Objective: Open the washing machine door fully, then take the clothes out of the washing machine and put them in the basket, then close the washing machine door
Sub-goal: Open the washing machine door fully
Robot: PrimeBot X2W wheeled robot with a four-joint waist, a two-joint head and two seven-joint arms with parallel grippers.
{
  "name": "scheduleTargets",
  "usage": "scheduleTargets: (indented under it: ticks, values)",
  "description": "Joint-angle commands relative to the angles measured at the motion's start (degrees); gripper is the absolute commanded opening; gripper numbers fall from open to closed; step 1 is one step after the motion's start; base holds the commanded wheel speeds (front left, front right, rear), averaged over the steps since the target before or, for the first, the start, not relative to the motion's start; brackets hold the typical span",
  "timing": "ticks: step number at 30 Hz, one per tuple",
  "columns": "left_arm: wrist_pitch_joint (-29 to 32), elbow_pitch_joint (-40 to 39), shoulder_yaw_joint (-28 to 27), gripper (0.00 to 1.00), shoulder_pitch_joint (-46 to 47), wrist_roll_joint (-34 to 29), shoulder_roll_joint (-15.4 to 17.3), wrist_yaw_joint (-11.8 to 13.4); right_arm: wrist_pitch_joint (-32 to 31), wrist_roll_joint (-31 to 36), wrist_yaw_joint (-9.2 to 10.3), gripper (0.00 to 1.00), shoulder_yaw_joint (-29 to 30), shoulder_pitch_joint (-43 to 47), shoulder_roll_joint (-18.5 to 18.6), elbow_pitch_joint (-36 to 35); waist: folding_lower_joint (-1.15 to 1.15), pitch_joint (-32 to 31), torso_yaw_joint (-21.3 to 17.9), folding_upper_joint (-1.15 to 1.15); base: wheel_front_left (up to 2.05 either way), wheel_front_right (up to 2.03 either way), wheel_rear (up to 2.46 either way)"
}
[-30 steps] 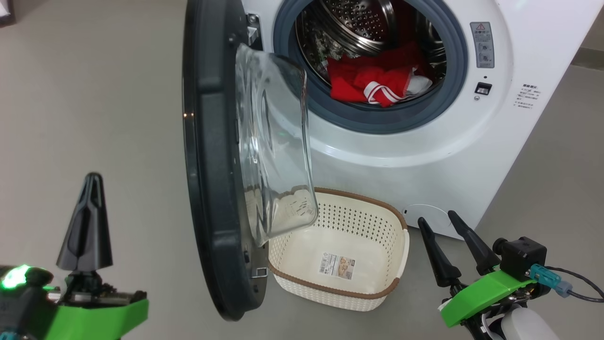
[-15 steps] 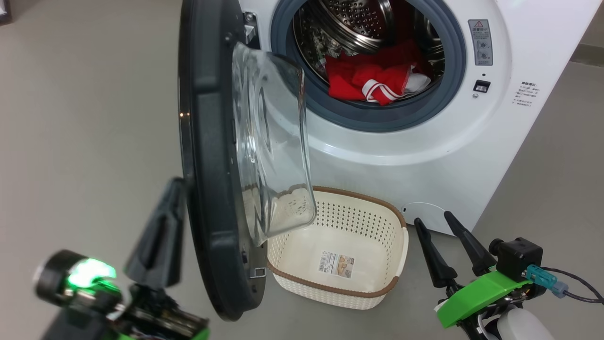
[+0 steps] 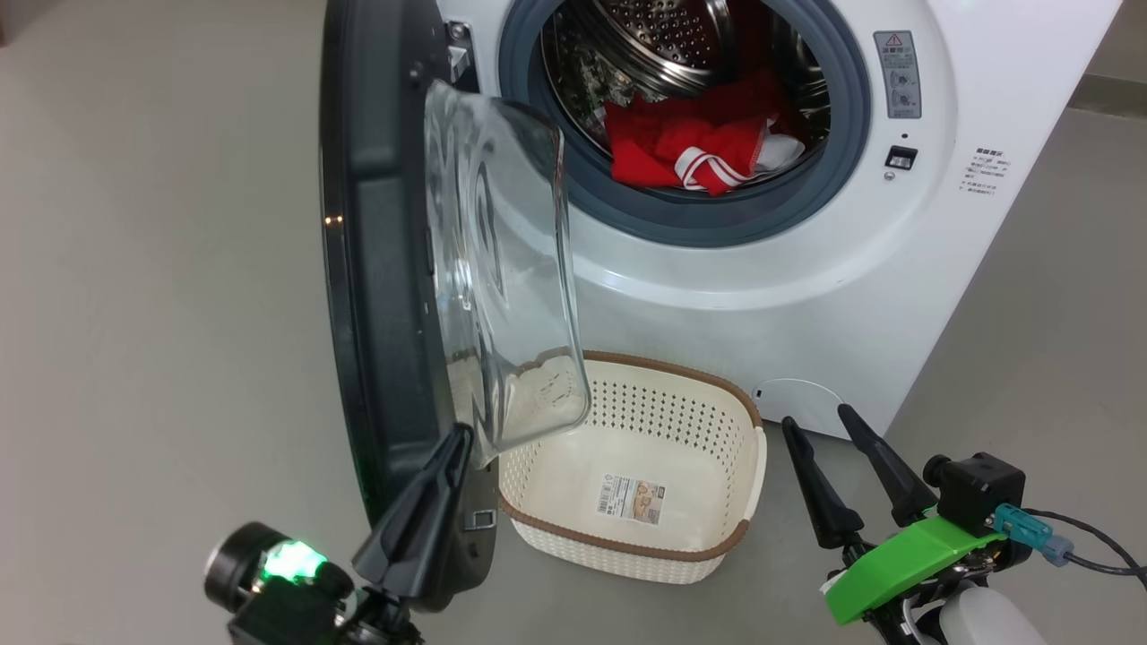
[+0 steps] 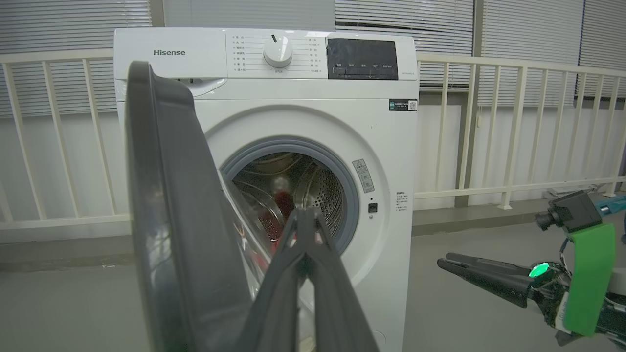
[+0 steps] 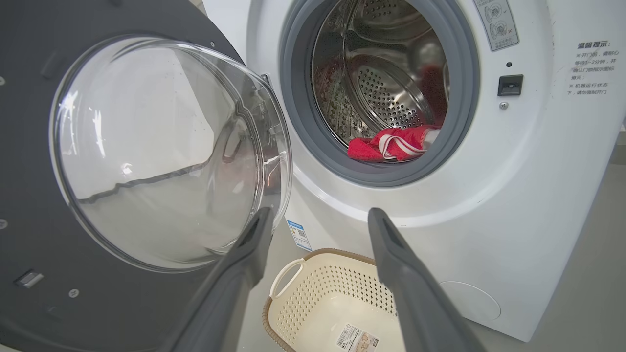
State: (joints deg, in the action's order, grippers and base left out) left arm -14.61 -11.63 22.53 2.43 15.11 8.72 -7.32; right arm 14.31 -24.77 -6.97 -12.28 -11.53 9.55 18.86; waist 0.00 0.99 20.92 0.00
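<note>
Head view: the washing machine (image 3: pixel 806 296) is seen from above, with the washing machine door (image 3: pixel 376 269) swung out edge-on at the machine's left side, roughly square to its front. The clothes (image 3: pixel 690 148) are lodged at the front lip of the drum (image 3: pixel 681 36) inside the machine. The basket (image 3: pixel 627 544) is set on the floor (image 3: pixel 161 269) just before the machine's base, its left end overhung by the door's glass bowl (image 3: pixel 502 269). The left gripper (image 3: pixel 459 439), fingers pressed together, is placed at the door's lower rim; contact cannot be told. The right gripper (image 3: pixel 816 417), fingers spread and empty, is held before the machine's lower right corner.

Left wrist view: the closed fingers are aimed at the drum opening, whose left part is masked by the door's dark rim. A pale railing (image 4: pixel 508 127) is seen behind the machine.

Right wrist view: the drum opening is seen above the parted fingers, with the glass bowl at the machine's left and the basket beneath.
</note>
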Motion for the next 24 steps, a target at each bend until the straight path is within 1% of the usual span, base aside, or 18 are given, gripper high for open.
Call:
scheduleTargets:
  ticks: [1, 14, 20, 24]
  values:
    - [0.1, -0.58, -1.43, 0.0, 1.17, 0.57, 0.77, -0.16, 0.69, -0.29, -0.52, 1.0, -1.38, -1.08, 0.06, -1.22, 0.0, 0.02, -0.07, 0.0, 0.0, 0.0, 0.0]
    - [-0.17, 8.06, 3.62, 0.0, 2.27, 3.28, 1.05, -0.16, 0.69, -0.41, -0.52, 1.0, -1.85, -1.19, 0.08, -1.1, 0.0, 0.11, -0.57, 0.0, 0.0, 0.0, 0.0]
    - [-0.26, 10.39, 3.89, 0.0, 2.79, 4.03, 1.08, -0.16, 0.69, -0.47, -0.52, 1.0, -1.79, -1.2, 0.06, -1.23, 0.0, 0.25, -0.65, 0.0, 0.0, 0.0, 0.0]
    - [-0.31, 11.94, 3.03, 0.0, 2.9, 4.64, 1.14, -0.04, 0.69, -0.48, -0.52, 1.0, -1.68, -1.15, 0.0, -1.3, 0.0, 0.4, -0.65, 0.0, 0.0, 0.0, 0.0]
